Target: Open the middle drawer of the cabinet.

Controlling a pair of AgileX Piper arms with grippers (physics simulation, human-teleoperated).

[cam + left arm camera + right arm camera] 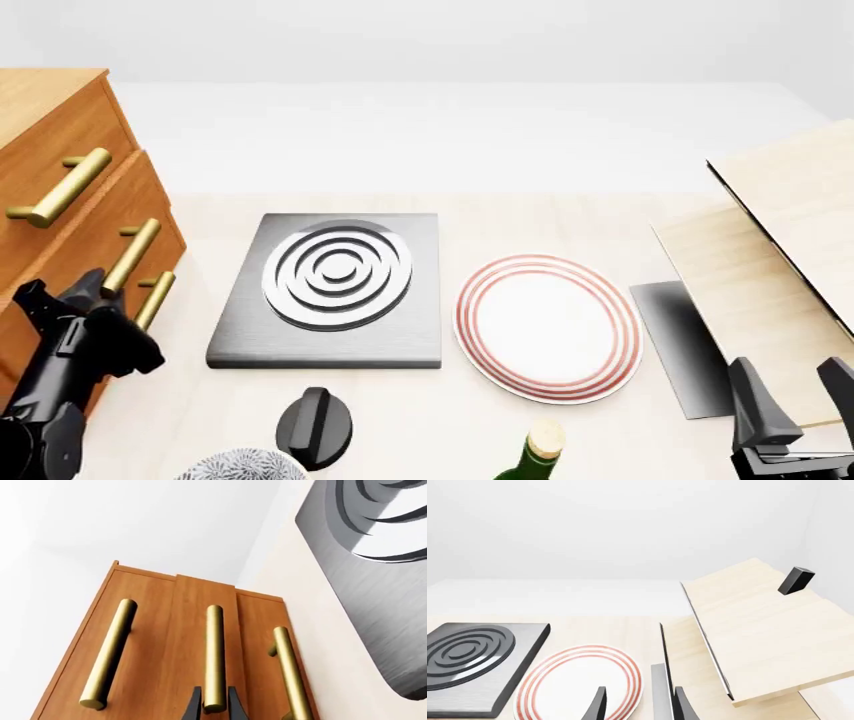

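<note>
The orange-brown cabinet [47, 100] stands at the table's left edge with three brass bar handles on its front. The middle drawer [190, 630] is the centre panel, and in the left wrist view it stands slightly proud of the two beside it. Its brass handle [213, 650] runs down between my left gripper's [214, 694] black fingers, which sit tight against both sides of the bar's near end. In the front view my left gripper [100, 287] is at the cabinet front by the middle handle [134, 255]. My right gripper [794, 400] hangs open at the front right, holding nothing.
A grey burner slab [334, 290] with concentric rings lies beside the cabinet. Right of it sits a red-rimmed white plate [547, 325]. A black knob [318, 425], a speckled bowl [240, 466] and a green bottle top [538, 447] line the front edge. Pale wood panels [781, 235] rise at the right.
</note>
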